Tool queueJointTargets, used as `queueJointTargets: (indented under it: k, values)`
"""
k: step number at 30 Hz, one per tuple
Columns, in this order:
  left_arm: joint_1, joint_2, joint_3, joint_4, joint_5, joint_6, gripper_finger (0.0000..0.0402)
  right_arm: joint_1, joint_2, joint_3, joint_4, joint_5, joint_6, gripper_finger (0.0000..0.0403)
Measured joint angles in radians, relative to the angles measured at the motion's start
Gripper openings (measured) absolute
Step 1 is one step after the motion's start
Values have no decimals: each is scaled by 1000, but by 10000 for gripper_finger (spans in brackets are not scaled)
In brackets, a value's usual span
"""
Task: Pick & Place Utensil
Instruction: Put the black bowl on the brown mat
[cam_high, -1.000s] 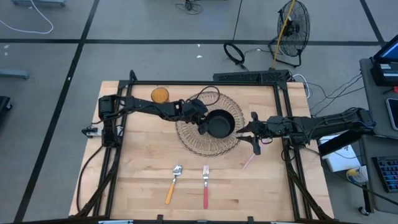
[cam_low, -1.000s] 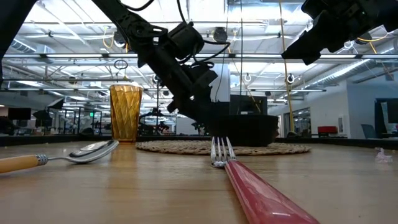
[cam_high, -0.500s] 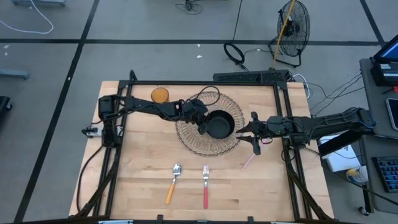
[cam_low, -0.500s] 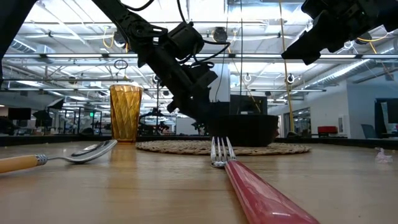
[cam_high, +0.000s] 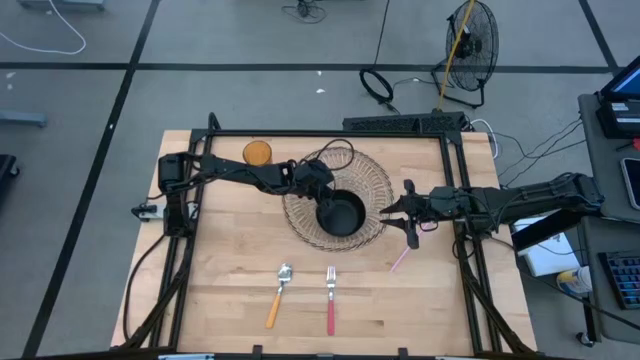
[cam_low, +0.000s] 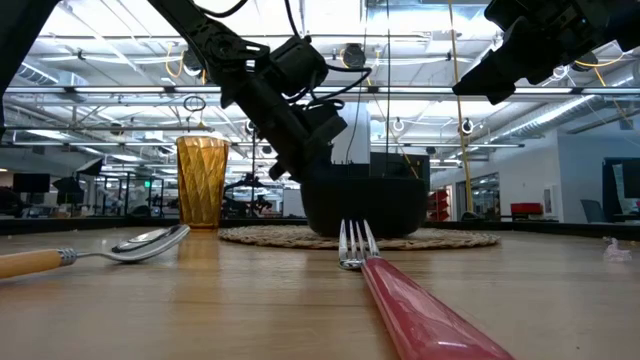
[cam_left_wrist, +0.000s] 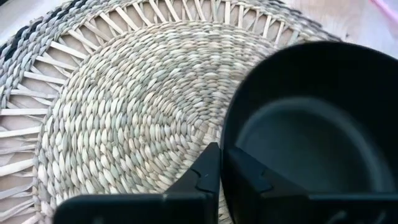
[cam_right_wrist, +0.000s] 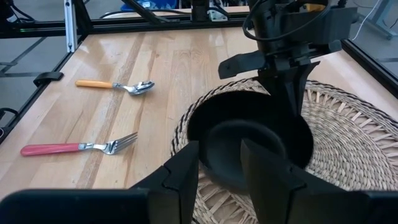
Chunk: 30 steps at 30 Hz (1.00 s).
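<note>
an amber glass (cam_high: 257, 152) stands on the table (cam_high: 230, 270) beside the woven mat (cam_high: 370, 180); a floor fan (cam_high: 470, 45) sits beyond.

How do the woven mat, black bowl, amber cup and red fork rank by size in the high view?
1. woven mat
2. black bowl
3. red fork, long but thin
4. amber cup

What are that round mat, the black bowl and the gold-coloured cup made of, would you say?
The round mat looks like woven straw or seagrass: pale twisted strands with an open spoked edge. The black bowl seems matte plastic or glazed ceramic; its smooth dull surface leaves that open. The cup looks like amber glass or clear plastic, translucent with ribbed sides.
</note>
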Motion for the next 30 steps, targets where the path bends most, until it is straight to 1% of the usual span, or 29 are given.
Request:
queueJointTargets:
  k: [4, 10, 15, 19, 23, 27, 30]
  values:
    - [0, -1, 2, -20, 1, 5, 6, 0, 0, 0, 0, 0, 0, 116]
    - [0, -2, 2, -31, -4, 10, 20, 0, 0, 0, 0, 0, 1, 116]
    - [-1, -5, 2, -31, -17, 9, 6, 0, 0, 0, -1, 0, 8, 116]
    - [0, -19, 1, -42, -31, 14, 13, 0, 0, 0, -9, 0, 10, 116]
    - [0, -41, 0, -72, -73, 28, 6, 0, -1, -6, -6, 0, 11, 116]
    - [4, -50, 0, -123, -116, 27, 13, 0, 0, -29, -8, 0, 11, 116]
    - [14, -50, 0, -159, -126, 23, 10, 0, 0, -39, -8, 0, 23, 116]
